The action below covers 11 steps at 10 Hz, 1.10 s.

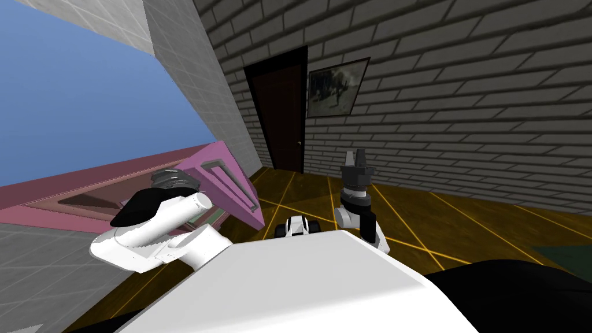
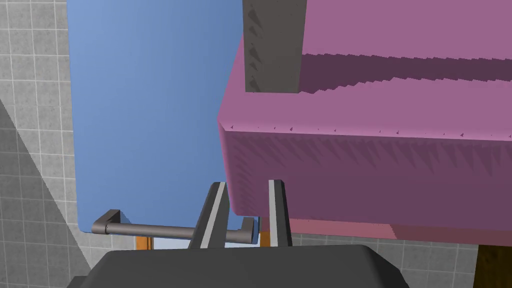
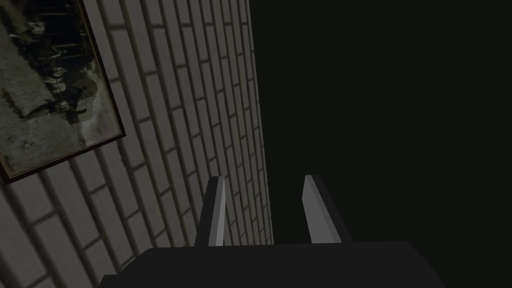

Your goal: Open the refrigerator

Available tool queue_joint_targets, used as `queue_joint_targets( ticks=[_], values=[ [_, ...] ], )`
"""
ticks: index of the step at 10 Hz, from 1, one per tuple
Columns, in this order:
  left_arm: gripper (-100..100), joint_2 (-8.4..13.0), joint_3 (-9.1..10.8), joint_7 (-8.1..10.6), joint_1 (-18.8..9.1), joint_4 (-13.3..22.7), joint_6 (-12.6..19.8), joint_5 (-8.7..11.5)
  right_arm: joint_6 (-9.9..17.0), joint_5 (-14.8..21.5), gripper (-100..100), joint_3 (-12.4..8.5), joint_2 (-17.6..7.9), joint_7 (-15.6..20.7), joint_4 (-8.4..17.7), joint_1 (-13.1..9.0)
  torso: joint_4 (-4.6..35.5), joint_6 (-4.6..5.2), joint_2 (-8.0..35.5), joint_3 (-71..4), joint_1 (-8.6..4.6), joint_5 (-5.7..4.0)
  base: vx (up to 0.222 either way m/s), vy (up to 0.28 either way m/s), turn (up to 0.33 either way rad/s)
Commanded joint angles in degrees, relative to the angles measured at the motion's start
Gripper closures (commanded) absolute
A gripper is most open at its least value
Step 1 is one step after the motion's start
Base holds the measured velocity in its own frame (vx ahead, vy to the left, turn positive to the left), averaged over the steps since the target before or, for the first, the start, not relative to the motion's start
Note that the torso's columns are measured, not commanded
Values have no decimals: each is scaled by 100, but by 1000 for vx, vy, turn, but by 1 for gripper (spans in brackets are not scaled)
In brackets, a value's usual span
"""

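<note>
The refrigerator point(image 1: 87, 104) is a pink unit on my left, next to a blue panel. In the left wrist view its pink door carries a grey bar handle point(image 2: 150, 230) near the door's edge. My left gripper point(image 2: 246, 186) sits at the edge of that door, its narrowed fingers standing on either side of the edge. The left forearm point(image 1: 167, 214) reaches toward the door's edge. My right gripper point(image 1: 355, 155) is raised in front of the brick wall, open and empty point(image 3: 262, 180).
A dark closed door point(image 1: 280, 115) and a framed picture point(image 1: 335, 87) are on the brick wall ahead. The floor point(image 1: 451, 225) is dark wood with yellow lines. Grey tiled wall point(image 2: 30, 125) borders the refrigerator. A grey bar handle is on the pink refrigerator door.
</note>
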Motion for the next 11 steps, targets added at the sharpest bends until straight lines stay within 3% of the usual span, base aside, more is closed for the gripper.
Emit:
queue_joint_targets(
  ticks=[1,7,9,11],
  values=[
    [100,106,163,68,-107,-38,-104,-146,0,0,0,0,0,0,0,-1,-7,7,6,3,8,7,145,-204,9],
    [100,140,474,190,-138,-70,-145,-492,0,0,0,0,0,0,-1,0,5,-14,40,28,2,2,185,-205,24],
    [100,162,681,271,-159,-90,-172,-722,0,0,0,0,0,0,0,0,6,-23,39,29,8,6,220,-230,30],
    [100,83,671,270,-88,-36,-122,-708,0,0,0,-1,-1,0,-1,0,16,-22,76,52,-18,-9,137,-132,21]
  ],
)
